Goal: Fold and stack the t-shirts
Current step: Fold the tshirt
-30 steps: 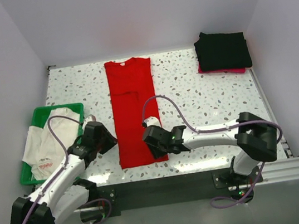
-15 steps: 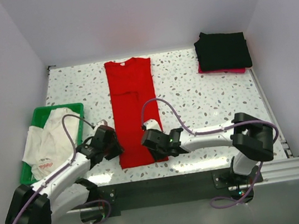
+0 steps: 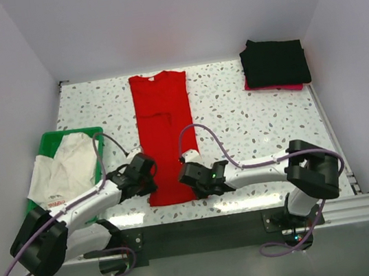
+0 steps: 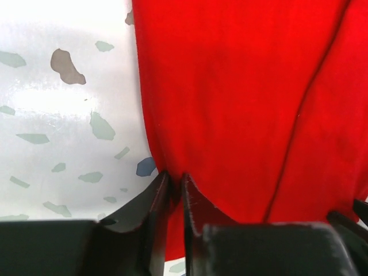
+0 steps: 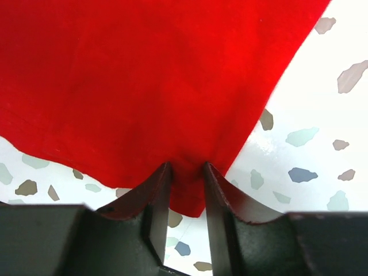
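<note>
A bright red t-shirt (image 3: 163, 124), folded into a long strip, lies down the middle of the table. My left gripper (image 3: 151, 177) is at its near left corner. In the left wrist view, the left gripper (image 4: 176, 183) is shut on the edge of the red t-shirt (image 4: 241, 103). My right gripper (image 3: 192, 182) is at the near right corner. In the right wrist view, the right gripper (image 5: 187, 172) is closing on a puckered bit of the red t-shirt's (image 5: 149, 75) hem. Black folded t-shirts (image 3: 274, 62) are stacked at the back right. A white t-shirt (image 3: 64, 171) lies crumpled in the basket.
The green plastic basket (image 3: 49, 139) stands at the left edge of the speckled table (image 3: 236, 113). A pink cloth (image 3: 288, 86) shows under the black stack. Purple cables loop over both arms near the red shirt's lower half.
The left arm edged slightly right at the shirt's near left corner. The right gripper shifted slightly nearer at the right corner. Both pairs of jaws narrowed onto the cloth.
</note>
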Robot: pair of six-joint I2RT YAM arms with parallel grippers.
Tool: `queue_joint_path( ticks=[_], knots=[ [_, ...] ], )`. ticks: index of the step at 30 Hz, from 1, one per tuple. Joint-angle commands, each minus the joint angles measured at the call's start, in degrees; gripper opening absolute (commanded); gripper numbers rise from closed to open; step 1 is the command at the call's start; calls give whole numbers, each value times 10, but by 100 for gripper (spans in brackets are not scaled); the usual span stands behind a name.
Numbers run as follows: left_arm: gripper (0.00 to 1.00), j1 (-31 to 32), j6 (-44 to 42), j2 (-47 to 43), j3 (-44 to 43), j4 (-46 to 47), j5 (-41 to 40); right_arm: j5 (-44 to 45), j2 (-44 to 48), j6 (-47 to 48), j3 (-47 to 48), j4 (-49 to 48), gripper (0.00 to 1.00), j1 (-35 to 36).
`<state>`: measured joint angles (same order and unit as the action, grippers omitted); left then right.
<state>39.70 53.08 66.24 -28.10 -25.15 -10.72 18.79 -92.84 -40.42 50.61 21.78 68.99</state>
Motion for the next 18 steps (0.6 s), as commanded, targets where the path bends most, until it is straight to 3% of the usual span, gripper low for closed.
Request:
queue_joint_path(
  ticks=[1,4,5,7,18],
  knots=[
    [17,6,5,17,-20,-12,-18,17,19,-13,-12,-3,31,3],
    [8,6,4,29,-24,-18,-12,20,24,-14,-14,1,23,3],
    [0,6,4,31,-25,-20,-10,20,29,-14,-15,3,21,3],
    [0,6,5,33,-30,-30,-7,27,36,-15,-17,12,17,3],
    [0,6,32,-3,-35,-75,6,43,107,-33,-48,36,17,3]
  ],
)
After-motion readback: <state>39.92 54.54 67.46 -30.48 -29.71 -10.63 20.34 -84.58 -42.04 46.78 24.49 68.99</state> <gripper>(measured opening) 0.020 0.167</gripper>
